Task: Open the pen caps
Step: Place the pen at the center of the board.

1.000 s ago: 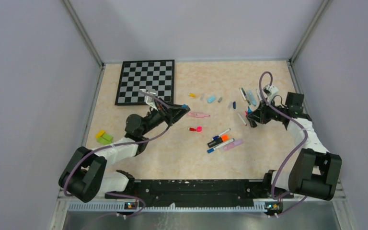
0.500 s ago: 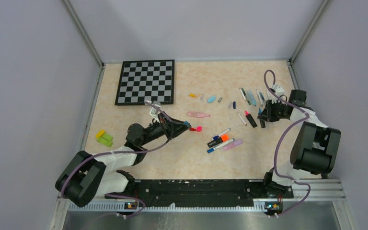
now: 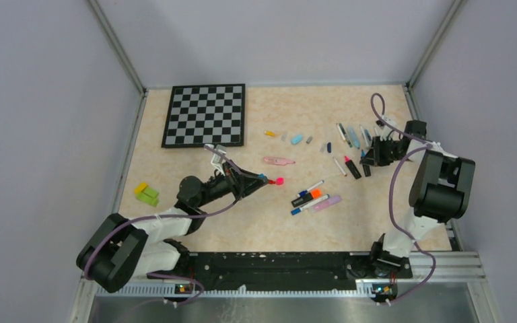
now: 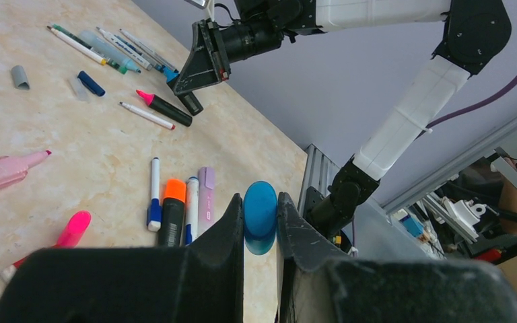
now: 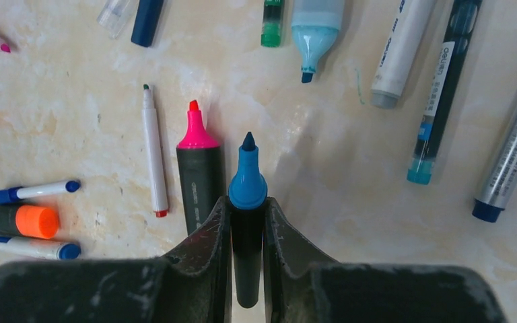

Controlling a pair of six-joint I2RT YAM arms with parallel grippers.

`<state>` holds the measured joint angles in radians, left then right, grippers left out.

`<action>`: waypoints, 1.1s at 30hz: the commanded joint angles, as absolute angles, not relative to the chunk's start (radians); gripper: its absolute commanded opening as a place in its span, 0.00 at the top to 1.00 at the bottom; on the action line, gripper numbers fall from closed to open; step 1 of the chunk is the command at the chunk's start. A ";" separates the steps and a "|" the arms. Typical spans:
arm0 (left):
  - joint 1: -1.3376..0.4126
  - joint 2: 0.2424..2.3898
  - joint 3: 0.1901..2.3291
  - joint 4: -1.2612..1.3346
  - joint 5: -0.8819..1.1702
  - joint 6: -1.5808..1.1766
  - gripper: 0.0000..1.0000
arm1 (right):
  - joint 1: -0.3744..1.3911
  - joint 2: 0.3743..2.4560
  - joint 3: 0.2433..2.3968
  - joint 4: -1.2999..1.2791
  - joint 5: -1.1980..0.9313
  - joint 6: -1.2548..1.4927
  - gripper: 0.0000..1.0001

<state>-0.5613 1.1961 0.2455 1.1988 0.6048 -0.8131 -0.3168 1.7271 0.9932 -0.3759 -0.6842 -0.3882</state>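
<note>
- Starting at my far left, a yellow-green block (image 3: 146,194) lies near the left edge of the marbled table (image 3: 242,225), with a chessboard (image 3: 205,114) farther back.
- My left claw (image 4: 260,205) is almost closed, its two fingers pinching a blue cap (image 4: 260,217) (I see it end-on, as a round disc).
- Just beside that claw, a pink cap (image 3: 279,180) lies on the tabletop.
- Farther back, loose caps sit in a row: a yellow cap (image 3: 270,133), a light blue cap (image 3: 297,138), a grey cap (image 3: 309,140) and a dark blue cap (image 3: 328,147).
- Between my two claws, four pens lie side by side with their caps on: a thin blue-capped pen (image 4: 154,195), an orange-capped black marker (image 4: 172,208), a second blue-capped pen (image 4: 191,208) and a lilac pen (image 4: 206,202).
- My right claw (image 5: 248,208) is clamped nearly shut around the black barrel of a blue marker (image 5: 247,182), whose bare tip points away from me.
- Just beside it lie an uncapped pink highlighter (image 5: 198,168) and a thin white pen (image 5: 153,151).
- Farther back lies an uncapped light blue highlighter (image 5: 315,33), among other pens.
</note>
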 commanded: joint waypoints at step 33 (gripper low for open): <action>-0.787 1.257 0.428 0.878 0.456 -0.577 1.00 | -0.300 1.429 0.978 -0.425 -0.954 -0.394 0.67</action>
